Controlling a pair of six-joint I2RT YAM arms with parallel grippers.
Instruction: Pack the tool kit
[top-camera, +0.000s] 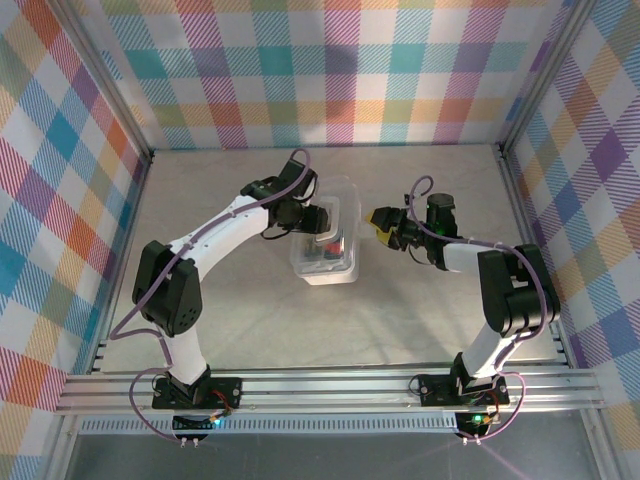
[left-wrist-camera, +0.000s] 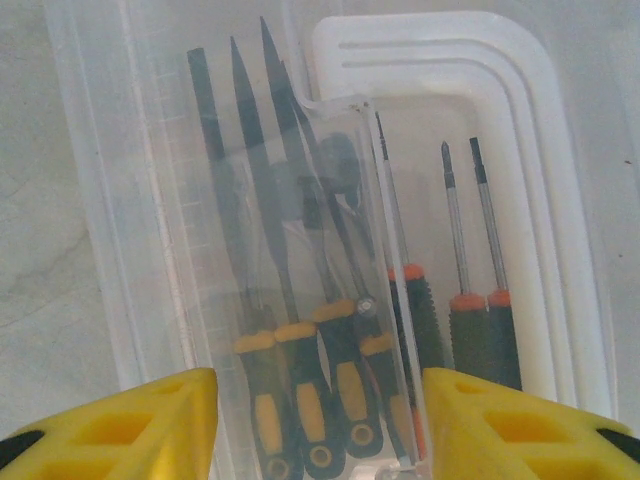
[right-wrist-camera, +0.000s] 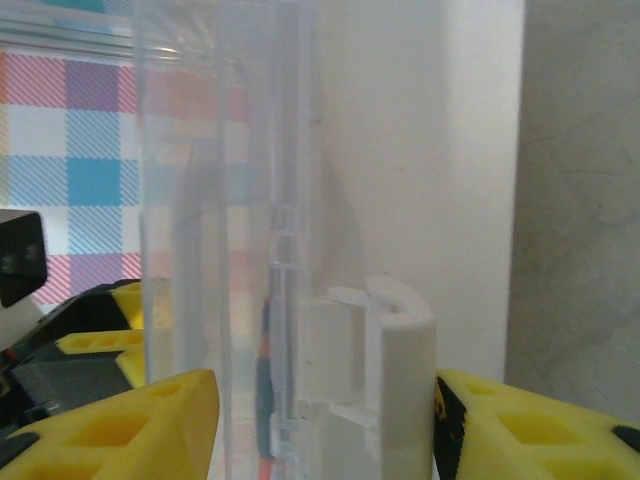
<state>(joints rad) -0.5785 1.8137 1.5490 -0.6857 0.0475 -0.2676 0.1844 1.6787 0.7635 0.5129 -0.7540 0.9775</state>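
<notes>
The clear plastic box (top-camera: 340, 272) lies mid-table with its clear lid (top-camera: 342, 196) resting on it. In the left wrist view, several black-yellow handled files (left-wrist-camera: 300, 370) show through the clear lid (left-wrist-camera: 330, 160). Beside them, three black-orange handled screwdrivers (left-wrist-camera: 468, 330) lie in the box (left-wrist-camera: 525, 130). My left gripper (top-camera: 318, 218) hovers over the box, its fingers (left-wrist-camera: 130, 425) open either side of the lid panel. My right gripper (top-camera: 378, 222) is at the box's right side, open (right-wrist-camera: 325, 430) around the white latch (right-wrist-camera: 395, 350) and the clear wall (right-wrist-camera: 210, 200).
Bare beige tabletop (top-camera: 240, 320) surrounds the box. Checked cloth walls (top-camera: 330, 70) and metal frame posts enclose the cell. An aluminium rail (top-camera: 330, 385) runs along the near edge by the arm bases.
</notes>
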